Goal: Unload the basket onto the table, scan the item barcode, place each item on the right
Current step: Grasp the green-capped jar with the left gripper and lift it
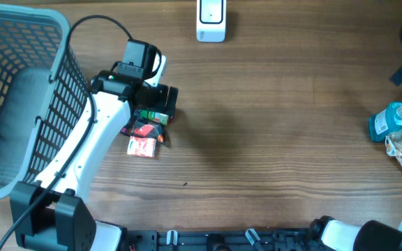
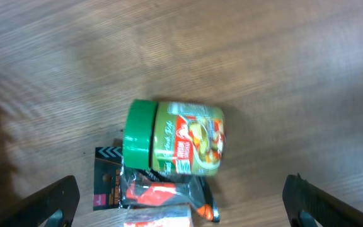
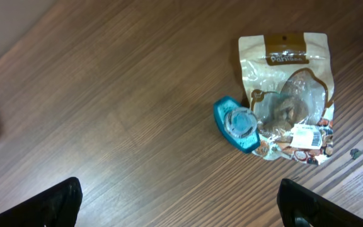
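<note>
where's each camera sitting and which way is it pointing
overhead: above the brown wooden table, facing straight down; white left arm shows
left wrist: on that arm, down at a green-lidded jar; open left pincer shows
right wrist: on the right arm, down at a teal plastic bottle; open right pincer shows
shared: overhead also shows jar and bottle

A wooden table (image 1: 278, 125) of dark brown grain filled the views under even light. At the table's left end stood a grey mesh basket (image 1: 60, 84); beyond the table's edge lay a pale, plain surface (image 3: 2, 19).
</note>
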You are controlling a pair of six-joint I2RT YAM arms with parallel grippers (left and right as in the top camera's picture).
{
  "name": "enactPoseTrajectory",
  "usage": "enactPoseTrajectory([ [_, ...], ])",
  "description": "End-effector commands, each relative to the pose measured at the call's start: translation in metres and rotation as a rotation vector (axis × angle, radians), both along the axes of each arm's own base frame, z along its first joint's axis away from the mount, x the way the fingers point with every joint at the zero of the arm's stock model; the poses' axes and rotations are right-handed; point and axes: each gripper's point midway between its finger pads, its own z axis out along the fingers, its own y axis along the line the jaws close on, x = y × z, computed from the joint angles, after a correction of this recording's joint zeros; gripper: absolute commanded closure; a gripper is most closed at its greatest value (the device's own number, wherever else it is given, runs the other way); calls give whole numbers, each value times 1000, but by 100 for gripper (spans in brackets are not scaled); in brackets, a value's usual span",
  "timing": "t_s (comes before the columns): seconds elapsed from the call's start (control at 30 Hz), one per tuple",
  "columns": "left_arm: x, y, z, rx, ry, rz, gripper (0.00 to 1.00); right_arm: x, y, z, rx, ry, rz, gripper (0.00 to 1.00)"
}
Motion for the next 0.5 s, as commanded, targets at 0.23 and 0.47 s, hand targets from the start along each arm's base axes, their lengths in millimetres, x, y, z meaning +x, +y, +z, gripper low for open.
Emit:
enactPoseTrajectory([
  [0.23, 1, -7, -45, 13, 106, -218, 0, 9, 27, 12, 12, -39, 56, 0],
  [0.47, 7, -8, -79, 17, 168, -196, 0, 8, 27, 11, 14, -36, 56, 0],
])
